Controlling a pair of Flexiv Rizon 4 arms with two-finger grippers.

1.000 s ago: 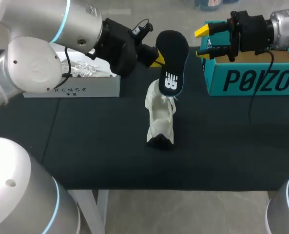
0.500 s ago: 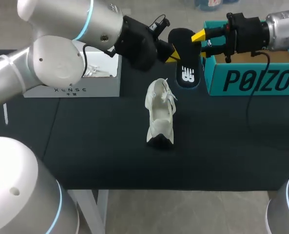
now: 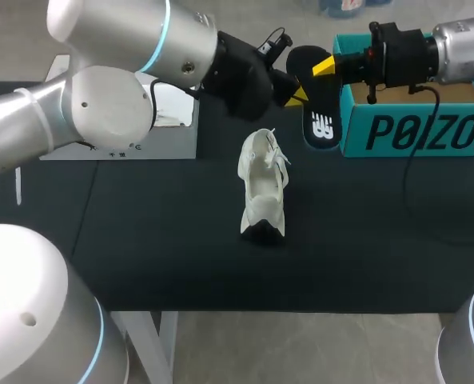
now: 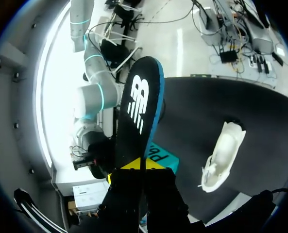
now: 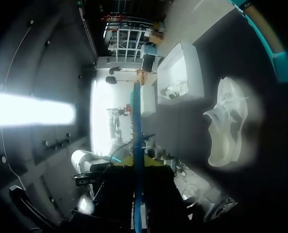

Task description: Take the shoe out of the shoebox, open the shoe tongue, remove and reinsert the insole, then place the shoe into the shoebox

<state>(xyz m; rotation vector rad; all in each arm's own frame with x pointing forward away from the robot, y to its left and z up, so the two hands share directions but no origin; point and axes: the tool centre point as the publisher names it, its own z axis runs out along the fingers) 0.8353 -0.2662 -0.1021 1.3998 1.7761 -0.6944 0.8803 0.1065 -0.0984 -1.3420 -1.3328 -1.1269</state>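
A black insole [image 3: 321,122] with a teal rim and a white logo hangs upright above the table, in front of the teal shoebox [image 3: 412,132]. My left gripper [image 3: 298,92] is shut on its upper left edge. My right gripper [image 3: 326,67] reaches out over the shoebox's left end and is shut on the insole's top from the other side. In the left wrist view the insole [image 4: 136,109] rises from between the fingers of the left gripper [image 4: 140,170]. The right wrist view shows the insole [image 5: 136,121] edge-on in the right gripper [image 5: 136,162]. The white shoe [image 3: 263,190] lies on the dark mat below, toe toward the back.
A white open box [image 3: 166,120] with clear wrapping inside sits at the back left, under my left arm. The teal shoebox stands at the back right. The mat's front half [image 3: 221,264] holds only the shoe.
My left arm has carried the insole rightward, away from above the shoe, to the shoebox's left end. My right gripper has closed on the insole's top.
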